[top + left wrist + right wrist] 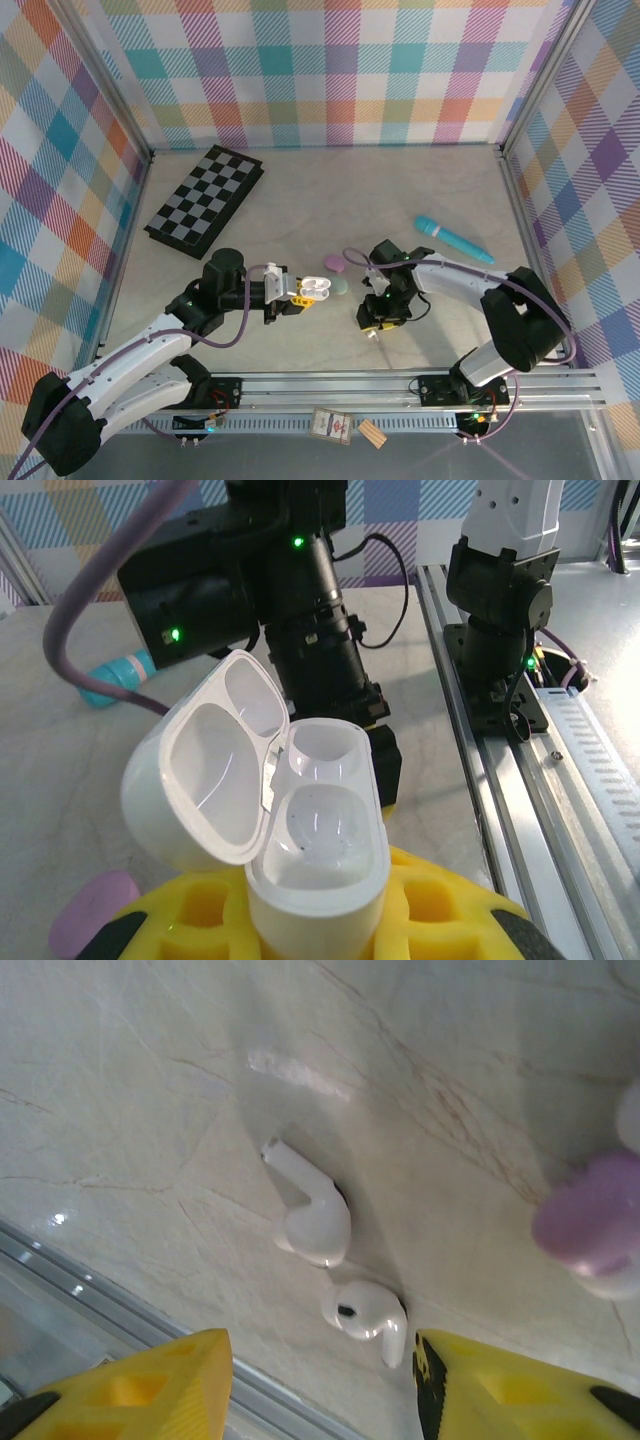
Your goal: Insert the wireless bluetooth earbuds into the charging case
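Observation:
My left gripper (298,294) is shut on an open white charging case (320,840), held upright above the table between its yellow fingers (440,910). The lid (205,780) is tipped back to the left and both wells are bare. Two white earbuds lie on the table under my right gripper (320,1390): one (315,1215) further out, one (368,1315) close to the inner side of the right finger (520,1390). The yellow jaws stand apart on either side, clamping nothing. In the top view my right gripper (375,320) points down at the table, right of the case (316,287).
A purple case (334,264) and a pale green case (342,287) lie between the arms. A turquoise stick (455,240) lies to the back right, and a folded chessboard (205,195) at the back left. The metal rail (400,385) runs along the near edge.

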`<state>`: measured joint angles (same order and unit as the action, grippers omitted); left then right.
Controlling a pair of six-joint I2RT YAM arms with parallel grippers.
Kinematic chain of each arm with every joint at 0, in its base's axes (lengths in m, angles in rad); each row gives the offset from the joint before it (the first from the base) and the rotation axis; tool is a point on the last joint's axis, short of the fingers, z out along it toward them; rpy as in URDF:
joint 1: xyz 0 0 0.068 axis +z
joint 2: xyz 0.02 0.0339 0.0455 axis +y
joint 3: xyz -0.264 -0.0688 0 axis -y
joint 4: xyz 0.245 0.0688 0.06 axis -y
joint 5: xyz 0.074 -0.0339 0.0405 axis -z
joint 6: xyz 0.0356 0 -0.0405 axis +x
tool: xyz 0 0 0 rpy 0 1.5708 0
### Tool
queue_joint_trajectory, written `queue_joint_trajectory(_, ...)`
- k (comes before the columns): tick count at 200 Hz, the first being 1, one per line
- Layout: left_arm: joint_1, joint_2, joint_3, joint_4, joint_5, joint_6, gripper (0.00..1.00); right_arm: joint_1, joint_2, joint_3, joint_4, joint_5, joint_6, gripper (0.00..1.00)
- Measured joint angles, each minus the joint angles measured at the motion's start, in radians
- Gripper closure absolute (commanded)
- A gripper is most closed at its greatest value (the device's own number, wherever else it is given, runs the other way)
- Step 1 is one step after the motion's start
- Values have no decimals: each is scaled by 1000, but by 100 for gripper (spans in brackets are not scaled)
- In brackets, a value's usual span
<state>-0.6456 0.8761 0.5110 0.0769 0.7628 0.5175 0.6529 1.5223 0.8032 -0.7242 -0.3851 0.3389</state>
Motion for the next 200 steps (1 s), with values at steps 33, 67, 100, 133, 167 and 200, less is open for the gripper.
queue_joint_trajectory(33,0,0,0,5,4,0,94,12,34,1,45,-2,-18,48)
queue_joint_trajectory(67,0,0,0,5,6,3,94,19,53,1,86,-2,-34,49)
queue_joint_trajectory(100,0,0,0,4,6,4,94,22,53,-13,109,-2,-35,50)
queue_joint_trajectory(133,0,2,0,5,6,5,94,25,6,-61,142,-3,-33,54)
queue_joint_trajectory(167,0,13,0,4,7,8,94,34,-29,-106,161,-9,-20,57)
queue_joint_trajectory(200,0,13,0,4,7,8,94,34,-33,-113,172,-9,-10,58)
